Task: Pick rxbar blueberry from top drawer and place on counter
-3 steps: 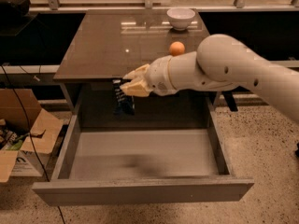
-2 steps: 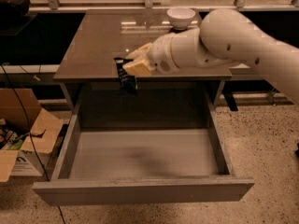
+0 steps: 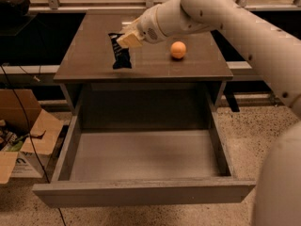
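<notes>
My gripper (image 3: 126, 39) is over the left part of the counter (image 3: 94, 60), shut on the top end of the rxbar blueberry (image 3: 121, 54). The bar is a dark flat wrapper hanging downward from the fingers, its lower end at or just above the counter surface. The top drawer (image 3: 141, 154) is pulled fully open below the counter, and its grey bottom shows nothing in it. My white arm reaches in from the right, crossing over the counter's back.
An orange ball (image 3: 178, 50) sits on the counter's right half. An open cardboard box (image 3: 21, 140) stands on the speckled floor at the left, with a black cable (image 3: 28, 126) running by it. The arm's large white link (image 3: 277, 126) fills the right edge.
My gripper has lifted the bar up out of the drawer opening and carried it back and up over the counter's left half.
</notes>
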Available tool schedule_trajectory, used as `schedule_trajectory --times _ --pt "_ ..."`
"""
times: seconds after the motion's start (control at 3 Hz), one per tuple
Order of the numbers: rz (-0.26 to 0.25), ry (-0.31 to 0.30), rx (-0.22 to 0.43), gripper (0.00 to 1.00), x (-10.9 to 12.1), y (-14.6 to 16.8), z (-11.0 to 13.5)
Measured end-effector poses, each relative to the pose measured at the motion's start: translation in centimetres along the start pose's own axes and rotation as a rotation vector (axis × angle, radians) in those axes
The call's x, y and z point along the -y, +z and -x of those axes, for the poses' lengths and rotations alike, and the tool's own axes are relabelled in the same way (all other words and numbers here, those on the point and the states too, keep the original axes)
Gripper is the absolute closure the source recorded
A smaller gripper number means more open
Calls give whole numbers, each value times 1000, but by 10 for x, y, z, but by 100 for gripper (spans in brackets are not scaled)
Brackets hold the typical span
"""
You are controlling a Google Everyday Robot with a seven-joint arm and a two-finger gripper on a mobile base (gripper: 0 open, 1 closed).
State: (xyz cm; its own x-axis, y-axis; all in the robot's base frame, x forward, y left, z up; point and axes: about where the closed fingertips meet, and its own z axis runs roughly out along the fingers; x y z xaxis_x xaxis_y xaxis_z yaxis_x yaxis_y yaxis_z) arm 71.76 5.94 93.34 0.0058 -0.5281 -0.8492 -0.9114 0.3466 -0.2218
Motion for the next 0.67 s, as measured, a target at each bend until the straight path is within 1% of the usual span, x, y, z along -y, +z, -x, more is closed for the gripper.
schedule_trajectory --times 0.33,0.67 --pt "4 24 -29 100 32 33 2" --pt "12 64 -54 81 48 54 -7"
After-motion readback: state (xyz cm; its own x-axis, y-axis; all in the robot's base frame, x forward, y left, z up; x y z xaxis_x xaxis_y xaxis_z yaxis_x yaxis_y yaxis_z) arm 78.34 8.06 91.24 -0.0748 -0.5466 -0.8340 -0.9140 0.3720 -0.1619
